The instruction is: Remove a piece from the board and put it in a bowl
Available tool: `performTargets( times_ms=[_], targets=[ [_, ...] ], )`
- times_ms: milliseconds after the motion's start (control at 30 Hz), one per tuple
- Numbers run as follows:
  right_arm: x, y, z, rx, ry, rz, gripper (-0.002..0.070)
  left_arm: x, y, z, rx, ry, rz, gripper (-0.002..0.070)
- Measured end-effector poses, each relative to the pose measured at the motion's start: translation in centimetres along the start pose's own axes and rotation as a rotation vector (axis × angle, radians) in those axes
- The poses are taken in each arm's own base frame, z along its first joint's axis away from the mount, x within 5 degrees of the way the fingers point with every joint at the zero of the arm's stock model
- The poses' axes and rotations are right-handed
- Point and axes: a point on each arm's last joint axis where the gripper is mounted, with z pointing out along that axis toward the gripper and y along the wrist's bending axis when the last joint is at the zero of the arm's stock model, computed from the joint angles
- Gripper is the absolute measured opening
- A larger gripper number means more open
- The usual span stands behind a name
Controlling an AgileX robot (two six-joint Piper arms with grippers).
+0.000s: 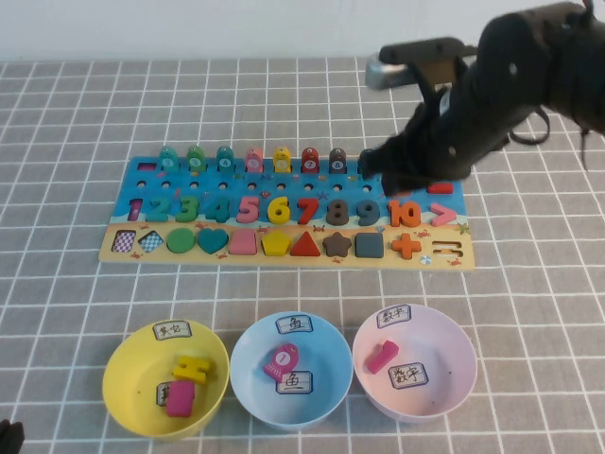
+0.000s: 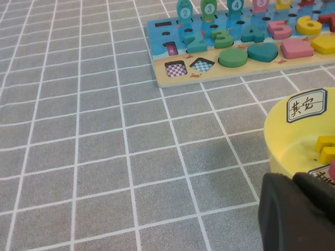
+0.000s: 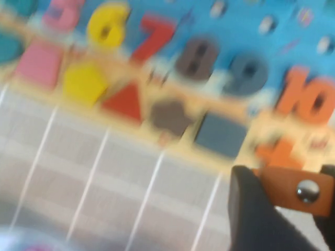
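Blue-and-tan board (image 1: 284, 213) on grey, white-gridded cloth (image 1: 76, 284); yellow bowl (image 1: 128, 364), light blue bowl (image 1: 248, 364), pink bowl (image 1: 449, 364); black right gripper (image 1: 378, 163).

Bare table lies between the board (image 1: 284, 213) and three bowls; the right arm overhangs the board's right end.

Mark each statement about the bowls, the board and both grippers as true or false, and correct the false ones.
1. The bowl stands between the yellow bowl and the pink bowl. True.
2. The bowl is empty. False: a pink fish token lies in it.
3. The right gripper holds the piece above the board. True.
4. The left gripper hovers over the board. False: it hangs beside the yellow bowl, away from the board.
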Motion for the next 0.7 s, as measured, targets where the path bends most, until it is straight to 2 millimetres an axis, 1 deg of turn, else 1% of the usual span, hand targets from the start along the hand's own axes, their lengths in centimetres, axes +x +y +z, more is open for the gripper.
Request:
performTargets(
  times_ms=[100, 167, 267, 333, 533, 600, 700],
  targets=[
    [2.6, 1.5, -1.6, -0.018, 0.034, -0.042, 0.0216, 0.0, 0.0, 0.0, 0.000, 0.000, 0.000, -0.0001],
    [4.0, 2.7, -2.9, -0.033, 0.054, -0.073, 0.0216, 0.0, 0.0, 0.0, 0.000, 0.000, 0.000, -0.0001],
    [5.5, 4.7, -4.9, -0.066, 0.096, -0.123, 0.0216, 0.0, 0.0, 0.0, 0.000, 0.000, 0.000, -0.0001],
    [6.4, 5.9, -5.4, -0.092, 0.142, -0.143, 0.0216, 0.0, 0.0, 0.0, 0.000, 0.000, 0.000, -0.0001],
    [8.3, 8.8, -5.8, -0.155, 0.234, -0.194, 0.0216, 0.0, 0.0, 0.0, 0.000, 0.000, 0.000, -0.0001],
    [8.8, 9.6, -5.6, -0.171, 0.253, -0.208, 0.0216, 0.0, 0.0, 0.0, 0.000, 0.000, 0.000, -0.0001],
    [9.4, 10.5, -4.6, -0.180, 0.294, -0.224, 0.0216, 0.0, 0.0, 0.0, 0.000, 0.000, 0.000, -0.0001]
  ],
)
